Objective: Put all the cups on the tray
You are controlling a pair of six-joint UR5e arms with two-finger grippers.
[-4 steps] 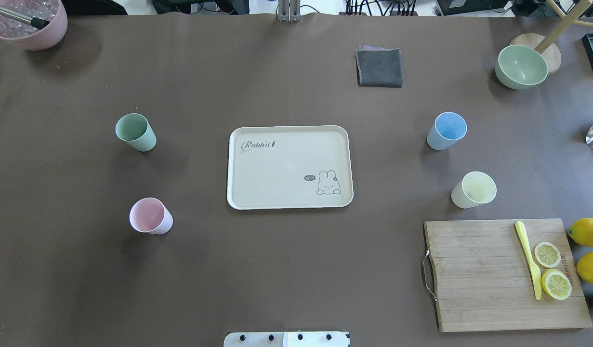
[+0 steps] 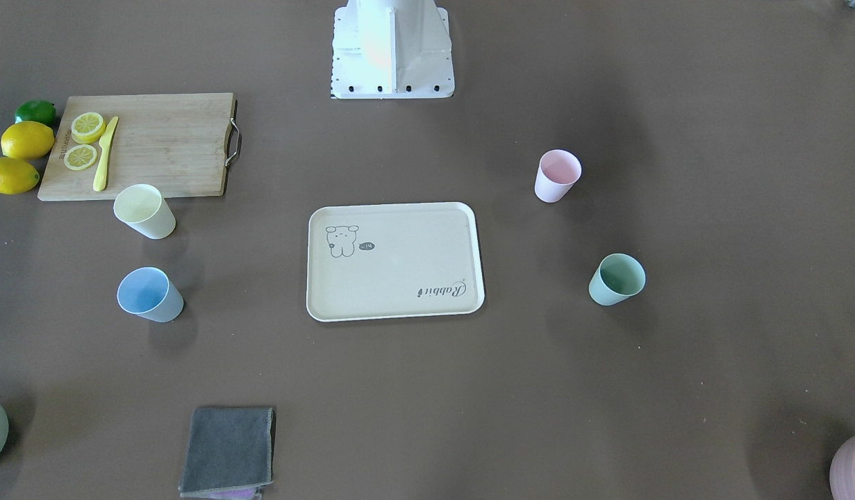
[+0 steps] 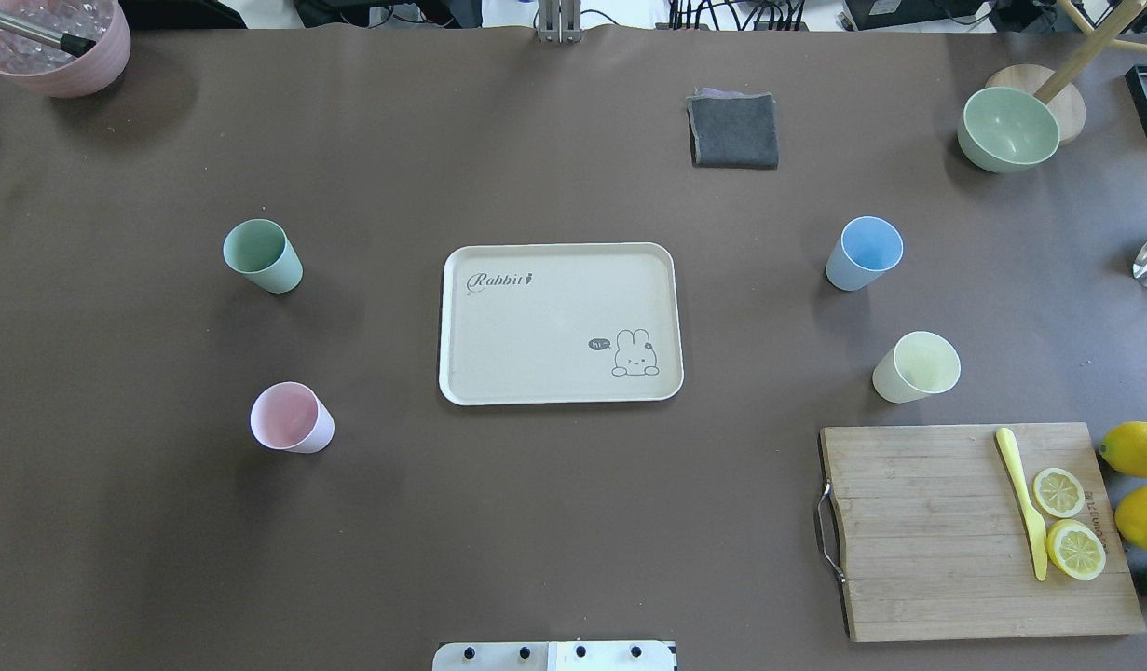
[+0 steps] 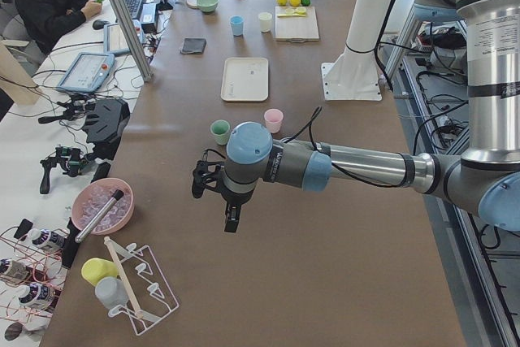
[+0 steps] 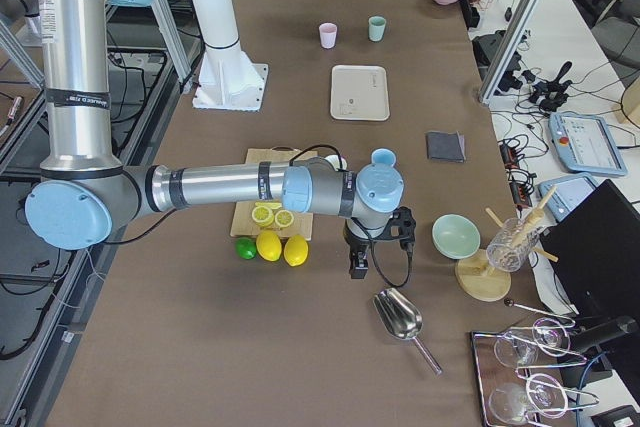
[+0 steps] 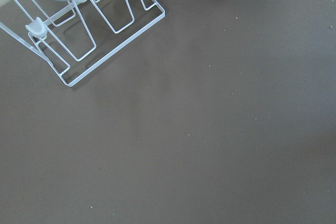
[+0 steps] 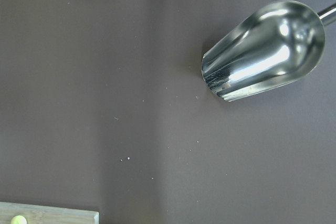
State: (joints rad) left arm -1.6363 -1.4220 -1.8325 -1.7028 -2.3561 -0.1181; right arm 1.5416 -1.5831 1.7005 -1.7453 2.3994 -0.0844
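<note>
Brown table covering (image 3: 554, 540) shows no change from the overhead view half a second earlier: the cream Rabbit tray (image 3: 536, 321) lies bare at centre, the green cup (image 3: 262, 255) and pink cup (image 3: 291, 418) stand well apart on the robot's left, and the blue cup (image 3: 864, 253) and pale yellow cup (image 3: 916, 367) on its right. The left gripper (image 4: 230, 222) hangs near the wire rack (image 6: 89, 40) and the right gripper (image 5: 358, 267) near the steel scoop (image 7: 262, 51); whether either claw is wide or narrow cannot be told from the side views. Judged from this, no pick has begun and all four cups remain to be placed.

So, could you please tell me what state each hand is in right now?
Left hand: cannot be told.
Right hand: cannot be told.
</note>
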